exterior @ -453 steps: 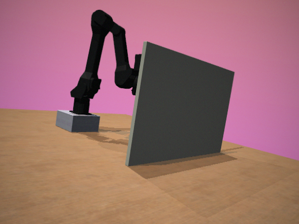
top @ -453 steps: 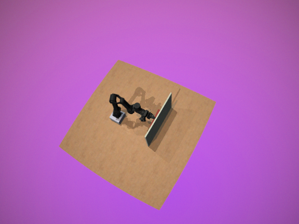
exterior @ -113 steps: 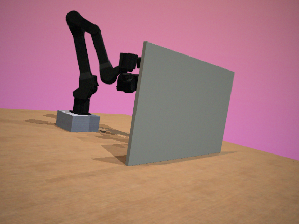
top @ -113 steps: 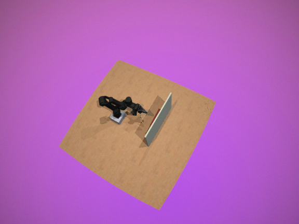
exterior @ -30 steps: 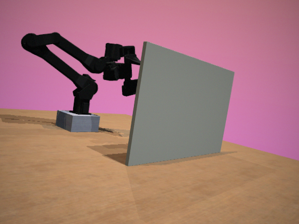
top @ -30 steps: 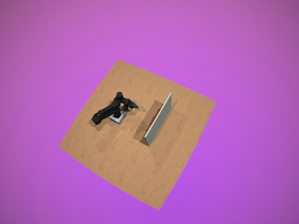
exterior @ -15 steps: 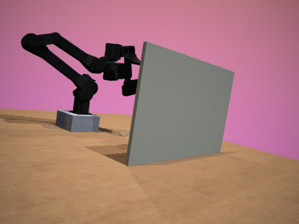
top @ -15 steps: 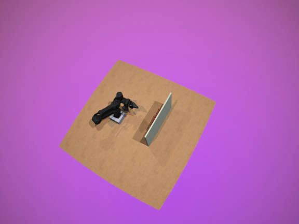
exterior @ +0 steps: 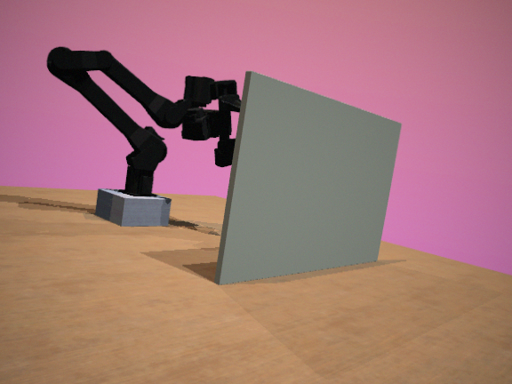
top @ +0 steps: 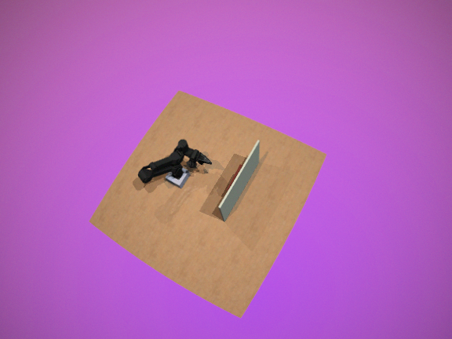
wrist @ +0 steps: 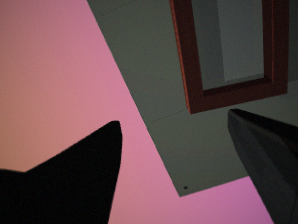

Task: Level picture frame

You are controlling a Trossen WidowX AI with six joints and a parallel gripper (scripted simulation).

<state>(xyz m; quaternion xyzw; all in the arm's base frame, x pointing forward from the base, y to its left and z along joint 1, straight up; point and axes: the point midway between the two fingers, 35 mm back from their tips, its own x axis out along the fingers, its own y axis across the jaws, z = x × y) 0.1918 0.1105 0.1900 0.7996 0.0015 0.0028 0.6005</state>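
Claw (top: pixel 205 158) (wrist: pixel 175 117) open, off the frame

Fingers apart, nothing between. Red frame (top: pixel 232 180) (wrist: pixel 196 103) on the arm-side face of the grey panel (top: pixel 241 184) (exterior: pixel 311 182) (wrist: pixel 150 100), which stands inboard of the worktop's (top: pixel 255 251) (exterior: pixel 133 311) right edge in the top view.

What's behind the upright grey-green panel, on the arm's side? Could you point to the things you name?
Behind the upright grey-green panel (top: pixel 242 182) (exterior: pixel 311 178) (wrist: pixel 165 145): a red-brown rectangular picture frame (top: pixel 236 176) (wrist: pixel 195 65), partly out of the wrist view. The screw and the frame's back are hidden.
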